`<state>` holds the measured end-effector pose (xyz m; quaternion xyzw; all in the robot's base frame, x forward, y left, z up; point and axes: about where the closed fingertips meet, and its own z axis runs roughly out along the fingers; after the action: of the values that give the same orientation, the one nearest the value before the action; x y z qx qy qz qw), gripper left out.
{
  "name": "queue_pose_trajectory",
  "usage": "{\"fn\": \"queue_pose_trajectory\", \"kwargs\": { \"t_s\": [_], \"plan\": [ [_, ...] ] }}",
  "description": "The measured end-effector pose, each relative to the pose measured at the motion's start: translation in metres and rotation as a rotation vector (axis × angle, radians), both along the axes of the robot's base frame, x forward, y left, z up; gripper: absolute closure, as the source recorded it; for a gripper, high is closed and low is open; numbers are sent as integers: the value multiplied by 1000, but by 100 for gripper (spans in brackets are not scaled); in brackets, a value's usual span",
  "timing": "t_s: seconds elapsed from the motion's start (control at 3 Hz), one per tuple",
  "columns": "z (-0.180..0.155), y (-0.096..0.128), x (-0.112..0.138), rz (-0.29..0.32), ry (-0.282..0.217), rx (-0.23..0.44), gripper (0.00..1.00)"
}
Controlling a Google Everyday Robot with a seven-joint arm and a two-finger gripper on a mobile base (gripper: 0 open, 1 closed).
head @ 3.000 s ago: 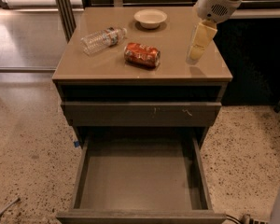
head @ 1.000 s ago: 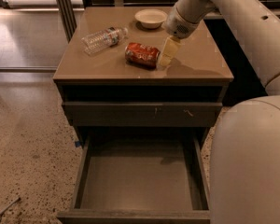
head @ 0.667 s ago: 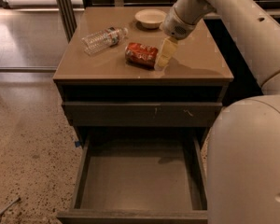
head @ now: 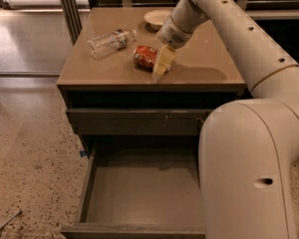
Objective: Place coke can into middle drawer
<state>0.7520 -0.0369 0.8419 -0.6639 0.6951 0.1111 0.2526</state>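
The coke can (head: 144, 57) is red-orange and lies on its side near the middle of the tan cabinet top (head: 204, 66). My gripper (head: 161, 63), pale yellow, hangs from the white arm and sits right at the can's right end, low over the top and overlapping it. The middle drawer (head: 139, 190) is pulled out below the cabinet front; its flat grey floor is bare. My arm's large white body covers the drawer's right side.
A clear plastic water bottle (head: 110, 40) lies on its side at the left of the cabinet top. A shallow pale bowl (head: 156, 18) stands at the back. A closed drawer front (head: 134, 121) sits above the open drawer. Speckled floor lies to the left.
My gripper has moved left across the cabinet top, from the right side to the can's right end. The arm now fills more of the right of the view. The can has not moved.
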Motion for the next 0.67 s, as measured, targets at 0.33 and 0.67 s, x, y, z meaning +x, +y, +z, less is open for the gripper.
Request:
{"fn": "queue_pose_trajectory", "kwargs": {
  "t_s": [0.33, 0.67],
  "plan": [
    [0, 0, 0, 0, 0, 0, 0],
    [0, 0, 0, 0, 0, 0, 19]
  ]
}}
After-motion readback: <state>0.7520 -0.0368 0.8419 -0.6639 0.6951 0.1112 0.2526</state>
